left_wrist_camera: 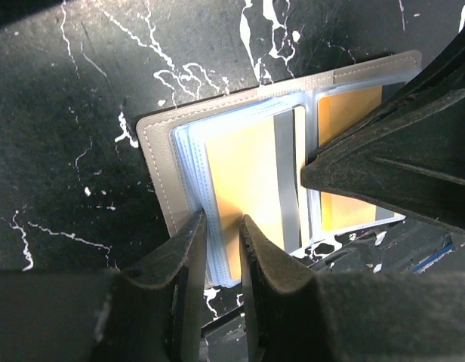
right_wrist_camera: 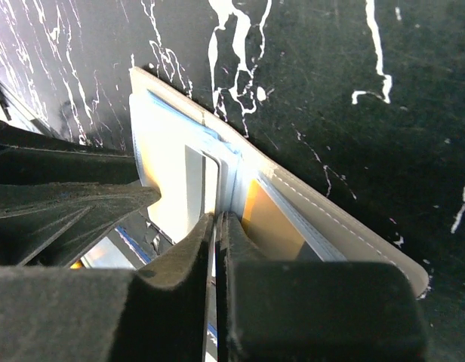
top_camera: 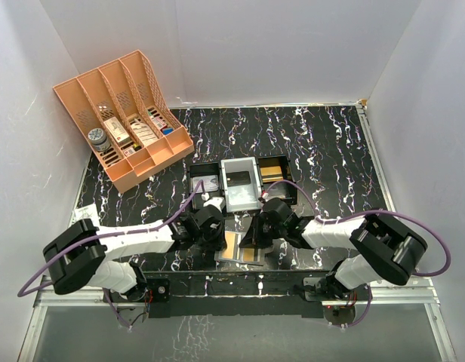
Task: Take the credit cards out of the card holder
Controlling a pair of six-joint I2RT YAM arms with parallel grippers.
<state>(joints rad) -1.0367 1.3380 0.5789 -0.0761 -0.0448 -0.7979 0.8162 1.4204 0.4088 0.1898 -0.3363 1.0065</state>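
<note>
Lower centre, top view: both arms reach inward over the open card holder (top_camera: 234,246) on the worktop (top_camera: 331,151). Left end effector (left_wrist_camera: 217,230) pinches its sleeve edge; right end effector (right_wrist_camera: 217,226) clamps a credit card (left_wrist_camera: 251,177).

We can read no text, number or brand anywhere. The small boxes (top_camera: 134,132) in the peach rack (top_camera: 81,90) carry printed labels, but from the top view they are too small for us to make out. The gold-orange card (left_wrist_camera: 247,188) in the card holder (left_wrist_camera: 158,162) shows us only a plain face and a grey stripe, with no legible print.
</note>
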